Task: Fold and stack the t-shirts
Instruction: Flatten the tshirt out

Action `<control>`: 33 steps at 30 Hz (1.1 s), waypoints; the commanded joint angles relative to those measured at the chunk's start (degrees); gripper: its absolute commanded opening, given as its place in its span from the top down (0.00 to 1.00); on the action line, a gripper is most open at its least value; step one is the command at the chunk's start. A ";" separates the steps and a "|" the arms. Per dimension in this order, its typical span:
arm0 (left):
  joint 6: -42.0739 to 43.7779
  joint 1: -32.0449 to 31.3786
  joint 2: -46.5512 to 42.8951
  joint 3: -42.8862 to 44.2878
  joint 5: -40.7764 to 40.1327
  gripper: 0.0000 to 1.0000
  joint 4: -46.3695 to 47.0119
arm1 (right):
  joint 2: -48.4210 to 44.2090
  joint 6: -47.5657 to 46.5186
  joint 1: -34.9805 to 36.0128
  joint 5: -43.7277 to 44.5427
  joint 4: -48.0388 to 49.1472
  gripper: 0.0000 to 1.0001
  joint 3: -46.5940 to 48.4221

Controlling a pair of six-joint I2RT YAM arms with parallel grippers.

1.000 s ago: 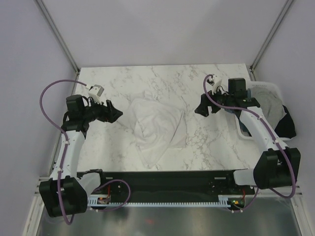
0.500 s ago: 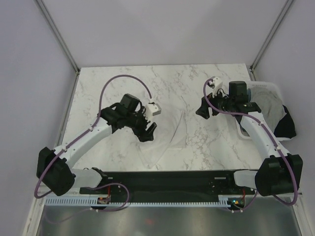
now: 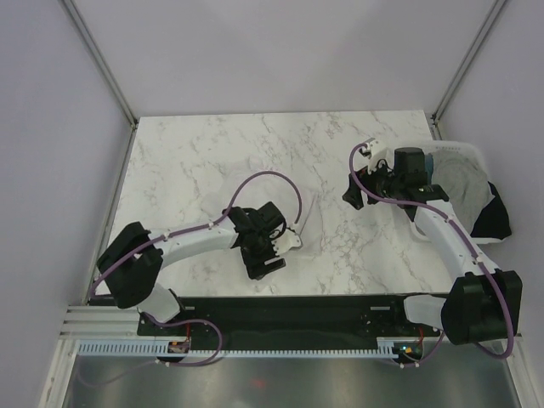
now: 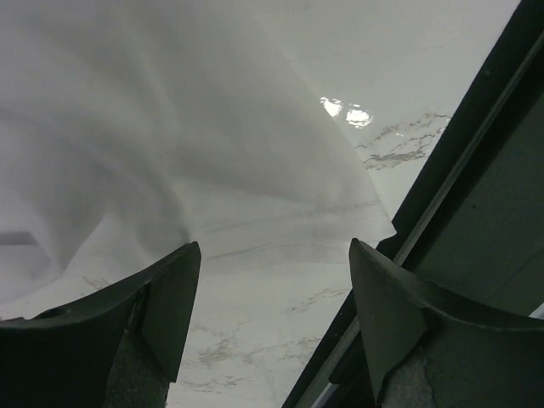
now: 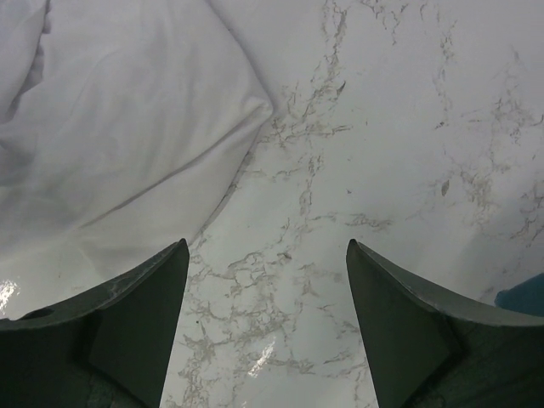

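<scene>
At the right edge of the grey-veined white marble surface (image 3: 212,153) sits a rigid white plastic bin (image 3: 466,144). A light grey t-shirt (image 3: 466,177) lies bunched inside it, and a black t-shirt (image 3: 495,219) hangs over its near side. The plain white t-shirt (image 5: 110,127) lies rumpled on the surface near the front edge. The left gripper (image 4: 272,246) hovers over its hem, jaws wide apart, holding nothing. The right gripper (image 5: 268,245), likewise spread and empty, hangs above bare marble just beside the shirt's corner.

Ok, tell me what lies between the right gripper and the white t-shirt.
Only bare marble, seen in the right wrist view, separates right gripper from white t-shirt.
</scene>
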 commanded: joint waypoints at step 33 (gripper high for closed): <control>8.95 8.41 -10.10 17.11 -22.90 0.98 5.65 | 12.41 -0.87 3.31 -3.83 1.17 0.17 0.03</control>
